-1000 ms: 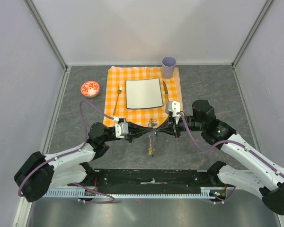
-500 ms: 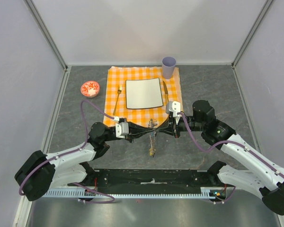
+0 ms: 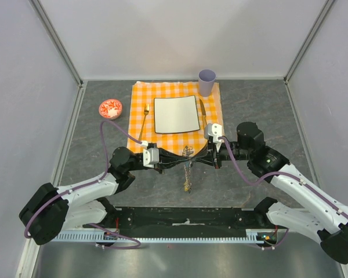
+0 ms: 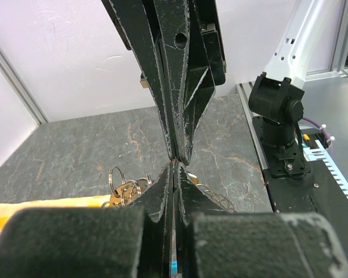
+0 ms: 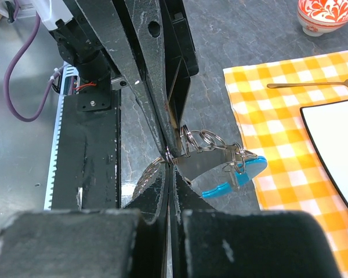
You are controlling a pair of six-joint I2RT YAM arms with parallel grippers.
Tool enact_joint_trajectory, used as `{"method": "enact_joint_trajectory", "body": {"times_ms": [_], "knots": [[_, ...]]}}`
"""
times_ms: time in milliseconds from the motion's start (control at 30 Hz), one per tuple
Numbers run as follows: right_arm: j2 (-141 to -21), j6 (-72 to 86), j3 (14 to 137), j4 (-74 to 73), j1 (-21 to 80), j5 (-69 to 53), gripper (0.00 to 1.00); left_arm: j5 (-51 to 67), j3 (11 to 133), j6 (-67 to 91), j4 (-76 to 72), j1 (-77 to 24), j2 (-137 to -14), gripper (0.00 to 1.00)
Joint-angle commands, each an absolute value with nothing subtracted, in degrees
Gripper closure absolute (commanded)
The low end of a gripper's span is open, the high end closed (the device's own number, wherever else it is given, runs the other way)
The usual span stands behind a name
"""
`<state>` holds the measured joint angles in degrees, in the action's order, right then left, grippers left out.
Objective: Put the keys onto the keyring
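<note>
Turquoise plastic is giving the keyring (image 5: 189, 138) away: its curved tag (image 5: 243, 171) is hanging just right of centre in the right wrist view. The keys (image 4: 129, 188) are bunching beside it, at lower left of the left wrist view. In the overhead view the whole bunch is sitting at centre, just below the orange checked cloth (image 3: 140, 95).

The left gripper (image 3: 173, 161) and the right gripper (image 3: 200, 157) are meeting tip to tip there. Each is pressing its jaws together on thin metal of the bunch, but we are unable to tell which piece each is pinching.

We are judging this to be the threading step. To do it well, we are wanting one pinch fixed on the ring wire and the other feeding a key's hole along the split. That means turning slowly and pulling little, so nothing is slipping out.

We are counting two grippers, one tag, one chain (image 4: 216, 197) and at least three small wire rings (image 5: 210, 139). There is also one square plate (image 3: 176, 114), one fork (image 3: 144, 123), one knife (image 3: 202, 113), one cup (image 3: 207, 82), one bowl (image 3: 110, 108) and one cloth. The keys are overlapping too much for a count.
</note>
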<state>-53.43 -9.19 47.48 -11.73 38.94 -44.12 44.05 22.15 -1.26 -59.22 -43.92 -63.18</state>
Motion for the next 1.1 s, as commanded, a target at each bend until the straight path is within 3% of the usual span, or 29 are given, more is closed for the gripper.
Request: {"method": "enact_joint_trajectory", "body": {"times_ms": [0,1067], "knots": [[-54.0,-9.5,47.6,-5.4,39.8,-50.9,1.0,44.3,25.0,-1.4,-57.1,-44.6,-63.3,0.98],[-60.0,-6.8,46.3,-5.1,39.8,-45.3,1.0,39.6,24.8,-2.8,-54.0,-44.6,-63.3,0.98]]}}
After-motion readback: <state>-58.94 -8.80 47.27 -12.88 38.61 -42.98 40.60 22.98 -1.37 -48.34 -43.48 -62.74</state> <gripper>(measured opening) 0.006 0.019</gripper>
